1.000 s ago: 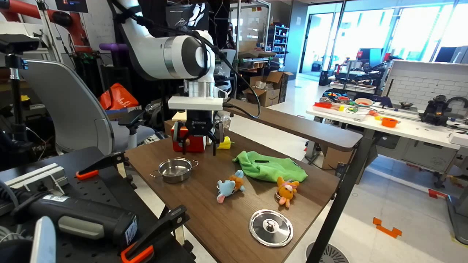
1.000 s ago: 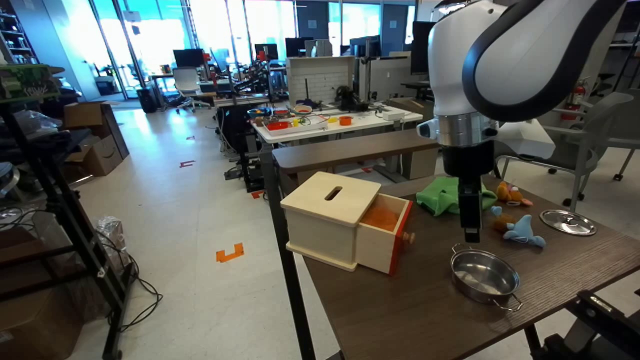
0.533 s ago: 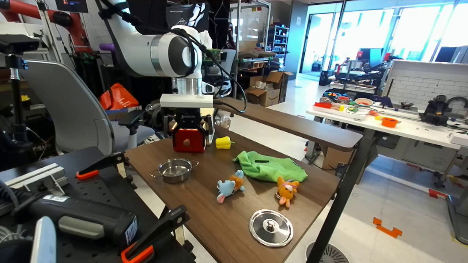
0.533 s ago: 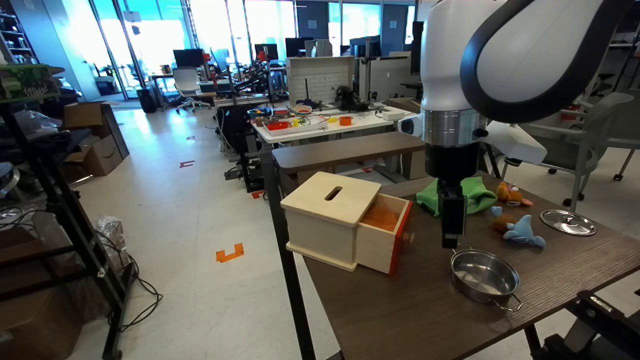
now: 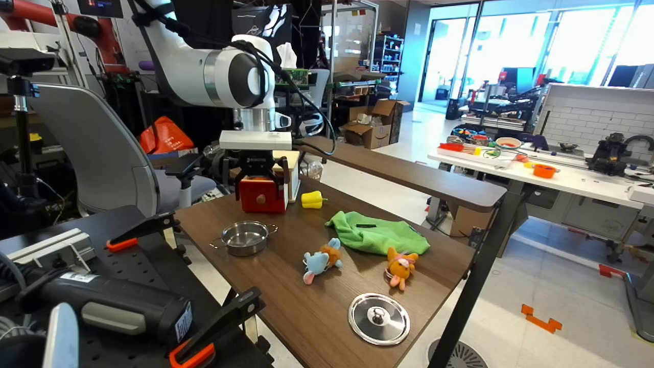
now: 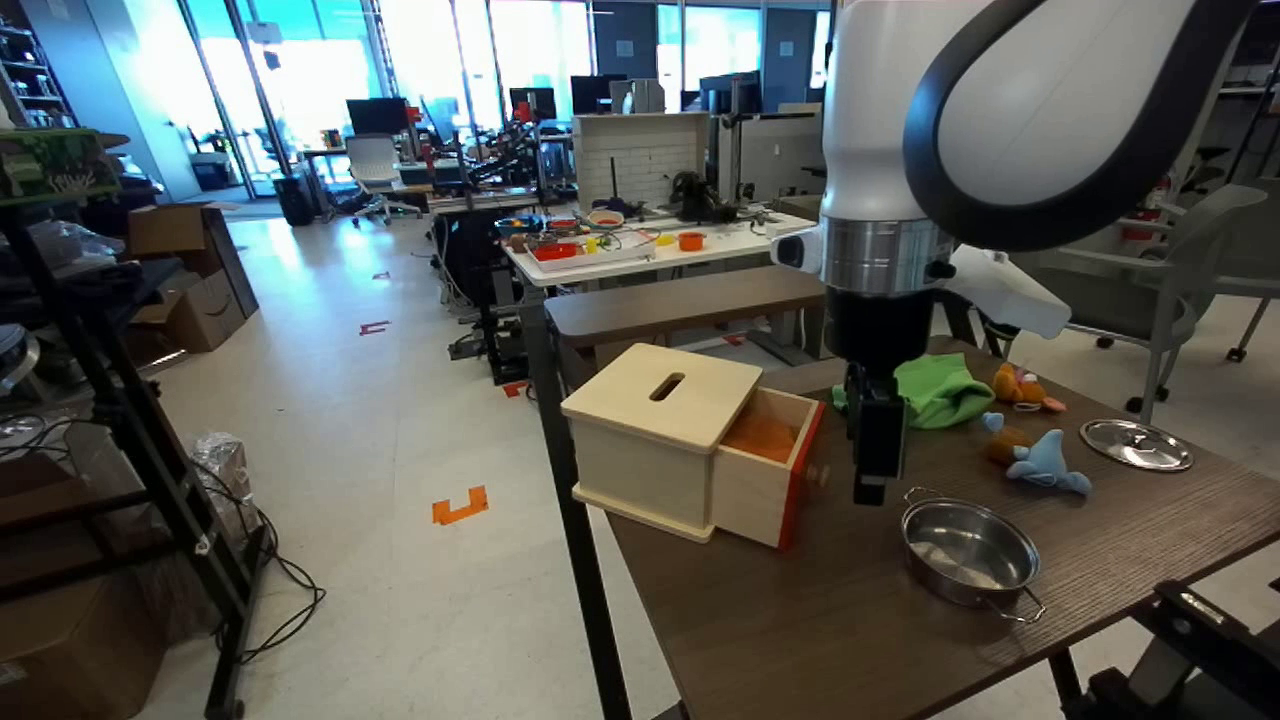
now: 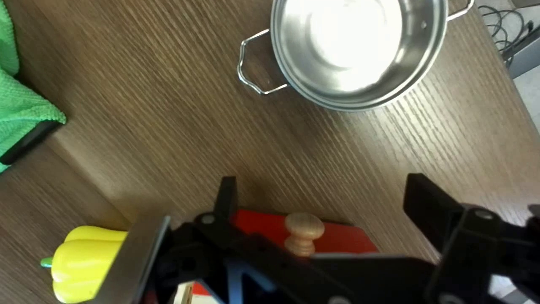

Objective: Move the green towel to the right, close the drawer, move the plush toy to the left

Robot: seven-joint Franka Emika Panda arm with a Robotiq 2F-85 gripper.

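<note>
— how is the claw [image 7: 322, 185] posed?
— it is pointed down at the lower centre of the wrist view, with its two fingers [image 7: 228, 196] spread wide apart. between them, at the bottom of that frame, the wooden knob [image 7: 303, 228] is shown.

— and the drawer [image 6: 750, 497]?
— near the centre of an exterior view it is seen part-way out of its box [image 6: 640, 470], with something orange [image 6: 762, 436] contained in it. its red front [image 6: 799, 482] is flanked by the claw at right, a narrow gap being shown between them.

— what is met next?
— in the wrist view the pot [image 7: 354, 50] is seen at the top, right of centre, and the pepper [image 7: 86, 264] is found at the lower left.

— where is the towel [image 5: 378, 234] seen?
— bunched on the table [image 5: 306, 312], right of centre in an exterior view. the orange toy [image 5: 400, 267] is seen just below its right end; whether the two are touching cannot be told. the blue toy [image 5: 317, 262] is found farther left, at the lower centre of the frame. which toy is meant by the task cannot be told. below both, toward the bottom, the lid [image 5: 368, 327] is seen laid flat.
</note>
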